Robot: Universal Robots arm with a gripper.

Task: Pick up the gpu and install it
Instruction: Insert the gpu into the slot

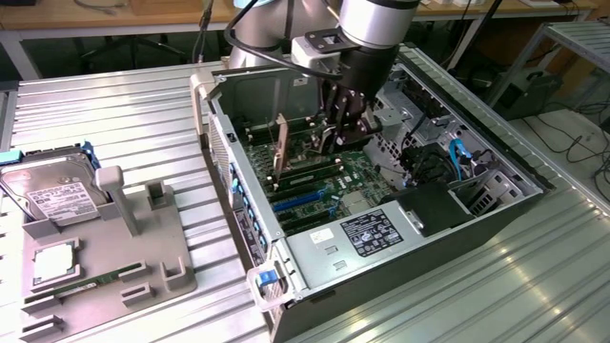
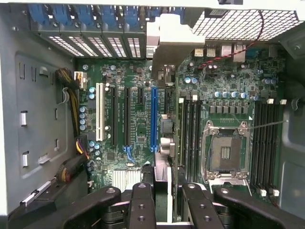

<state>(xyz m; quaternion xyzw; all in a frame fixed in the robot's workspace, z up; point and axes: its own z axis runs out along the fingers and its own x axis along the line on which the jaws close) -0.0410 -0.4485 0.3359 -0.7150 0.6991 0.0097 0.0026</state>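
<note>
1. Exterior view: the black gripper [image 1: 341, 132] is down inside the open metal computer case [image 1: 496, 153], pinching the gpu [image 1: 283, 146], a thin flat card standing on edge over the green motherboard [image 1: 333, 182].
2. Wrist view: the gripper's [image 2: 162, 198] matte black fingers [image 2: 141, 205] clamp the card's [image 2: 162, 167] top edge, with its silver bracket [image 2: 167, 38] near the perforated rear slots, beside the long blue slot [image 2: 153, 117].
3. A boxy silver hard drive [image 1: 53, 189] sits on a grey holder [image 1: 105, 257] on the ribbed metal desk [image 1: 124, 114].

Labels show on the hard drive [image 1: 53, 196] and the power supply [image 1: 376, 232]. Their print is too small to read.
</note>
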